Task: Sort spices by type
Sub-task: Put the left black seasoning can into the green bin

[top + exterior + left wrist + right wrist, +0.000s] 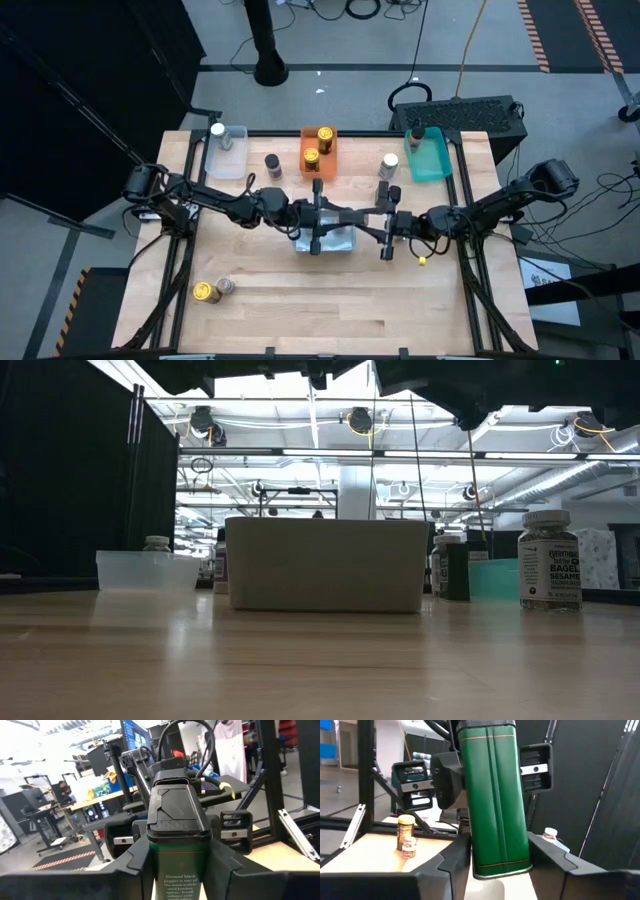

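A green rectangular tin of ground black pepper [179, 870] with a black lid [175, 805] stands upright in the air over a pale bin [330, 243] at the table's middle. It also shows in the right wrist view [495, 795]. My left gripper [338, 213] and my right gripper [365, 222] meet there, and both are shut on the tin. Small spice jars stand about: gold-lidded ones [311, 156] in the orange bin [330, 165], a white-lidded one [217, 130] in the clear bin [235, 160], and a dark one [417, 133] in the teal bin [432, 162]. My left gripper pinches the tin's two broad sides just below the lid [155, 862] between its two fingers. It comes level from the table's left. The tin stands upright and is lifted clear. My right gripper has its two fingers on either side of the tin's bottom end [482, 857], flush against its sides. It comes level from the table's right, lower on the tin than the left gripper. The tin's base [502, 869] hangs clear above the pale bin.
A black-lidded jar [272, 165] and a white-lidded jar [389, 165] stand loose on the table behind the grippers. Two jars [205, 291] lie near the front left corner. A small yellow bit [422, 260] lies right of the pale bin. A bagel-seasoning jar [549, 560] shows in the low view.
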Action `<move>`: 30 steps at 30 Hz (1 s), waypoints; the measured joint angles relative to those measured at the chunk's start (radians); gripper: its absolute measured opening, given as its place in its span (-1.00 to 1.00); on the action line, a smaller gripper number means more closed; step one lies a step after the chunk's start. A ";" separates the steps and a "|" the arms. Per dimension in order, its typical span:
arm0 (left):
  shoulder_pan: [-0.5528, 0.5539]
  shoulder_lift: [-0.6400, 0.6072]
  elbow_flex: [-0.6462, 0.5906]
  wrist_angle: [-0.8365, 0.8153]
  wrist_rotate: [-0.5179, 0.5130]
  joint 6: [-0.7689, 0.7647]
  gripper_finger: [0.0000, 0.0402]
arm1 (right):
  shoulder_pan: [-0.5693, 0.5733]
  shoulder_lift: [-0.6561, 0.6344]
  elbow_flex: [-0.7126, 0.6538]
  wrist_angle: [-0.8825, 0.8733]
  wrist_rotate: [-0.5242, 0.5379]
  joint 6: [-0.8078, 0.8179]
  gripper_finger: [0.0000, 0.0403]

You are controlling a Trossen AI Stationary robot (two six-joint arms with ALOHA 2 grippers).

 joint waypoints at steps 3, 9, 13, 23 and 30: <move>-0.001 0.000 0.000 -0.017 -0.017 0.000 -0.39 | 0.000 0.000 0.000 -0.010 0.003 0.023 -0.14; -0.013 -0.002 0.000 -0.065 -0.088 0.002 -0.26 | 0.001 -0.007 0.000 -0.062 0.035 0.053 -0.01; -0.016 -0.002 0.000 -0.082 -0.118 0.004 -0.31 | 0.001 -0.007 0.000 -0.085 0.048 0.059 0.09; -0.016 -0.010 0.001 -0.143 -0.176 0.003 -0.35 | 0.001 -0.036 0.000 -0.170 0.073 0.103 0.27; -0.016 -0.028 0.002 -0.365 -0.285 -0.019 -0.36 | 0.004 -0.158 0.017 -0.430 0.115 0.163 0.28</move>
